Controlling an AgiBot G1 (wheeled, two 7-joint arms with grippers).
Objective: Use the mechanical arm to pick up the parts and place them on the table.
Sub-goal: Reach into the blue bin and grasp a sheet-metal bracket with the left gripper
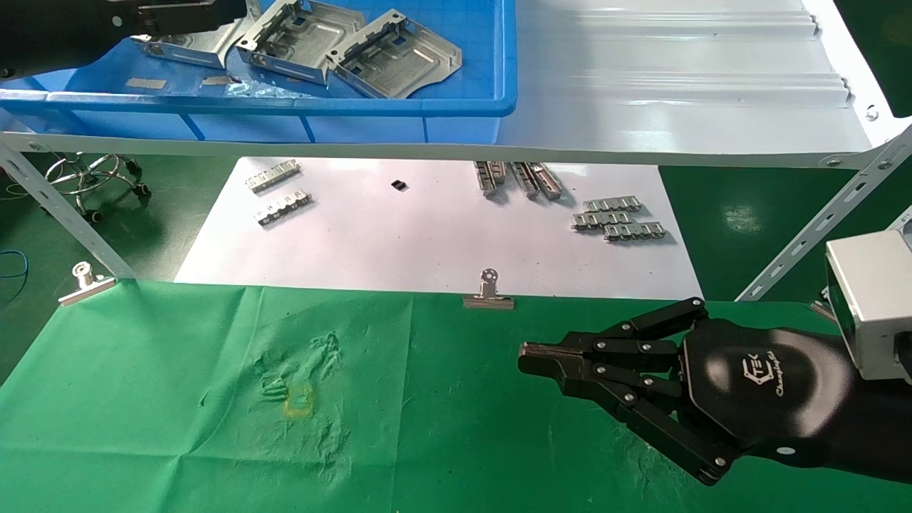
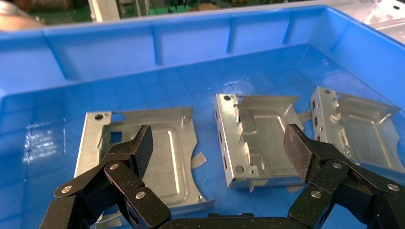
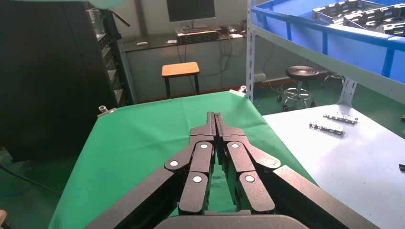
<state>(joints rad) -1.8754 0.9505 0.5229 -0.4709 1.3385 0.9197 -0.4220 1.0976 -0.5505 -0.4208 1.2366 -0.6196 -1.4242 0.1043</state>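
Three silvery stamped parts (image 1: 299, 39) lie side by side in the blue bin (image 1: 285, 107) on the upper shelf. My left gripper (image 1: 214, 16) hovers over the bin's left end. In the left wrist view it (image 2: 219, 145) is open, just above the gap between the left plate (image 2: 172, 152) and the middle plate (image 2: 258, 138), touching neither. A third plate (image 2: 358, 129) lies beyond. My right gripper (image 1: 531, 355) is shut and empty above the right side of the green table (image 1: 178, 399), its fingertips (image 3: 214, 117) pressed together.
A white sheet (image 1: 427, 235) behind the cloth carries small ridged strips (image 1: 618, 217). Binder clips (image 1: 489, 292) pin the cloth's far edge. A slanted shelf brace (image 1: 57, 206) stands at the left. A yellowish scuff (image 1: 299, 402) marks the cloth.
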